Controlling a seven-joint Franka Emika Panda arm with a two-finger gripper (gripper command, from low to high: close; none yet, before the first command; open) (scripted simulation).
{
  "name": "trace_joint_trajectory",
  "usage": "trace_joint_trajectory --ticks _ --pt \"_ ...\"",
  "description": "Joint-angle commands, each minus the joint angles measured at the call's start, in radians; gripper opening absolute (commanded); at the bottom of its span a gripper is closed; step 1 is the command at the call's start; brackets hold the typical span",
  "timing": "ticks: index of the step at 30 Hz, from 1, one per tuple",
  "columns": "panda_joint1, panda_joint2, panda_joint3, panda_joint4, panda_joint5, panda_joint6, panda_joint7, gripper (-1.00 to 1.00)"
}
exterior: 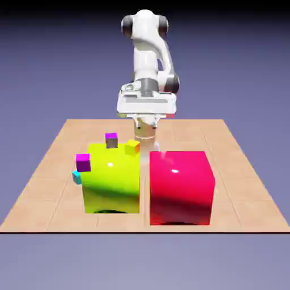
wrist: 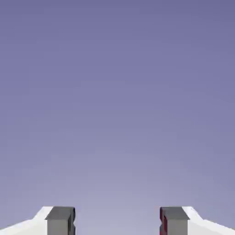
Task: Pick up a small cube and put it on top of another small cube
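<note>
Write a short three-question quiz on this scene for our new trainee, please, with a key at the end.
1. True or false: the gripper is holding a small cube.
2. In the exterior view, which big block is on the right: A) green, B) red, C) blue?
3. Fill in: the small cube partly hidden at the green block's left edge is ____.

Key: 1. False, it is open and empty; 2. B, red block; 3. cyan.

Tan tiled table (exterior: 238, 192) before me. On it: glossy yellow-green block (exterior: 111, 184), glossy red block (exterior: 180, 190) beside it, cyan small cube (exterior: 77, 177), partly hidden.
</note>
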Motion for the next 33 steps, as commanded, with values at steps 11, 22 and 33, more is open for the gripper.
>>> trace_joint_trajectory --ticks 11,22,33 --pt "-0.398 0.384 -0.121 0.279 0.06 -0.4 -0.111 0.0" --pt "-0.687 0.783 -0.175 0.462 0.036 -0.827 -0.083 0.0" --pt "-0.724 1.003 -0.144 0.403 0.016 -0.773 -0.03 -1.0"
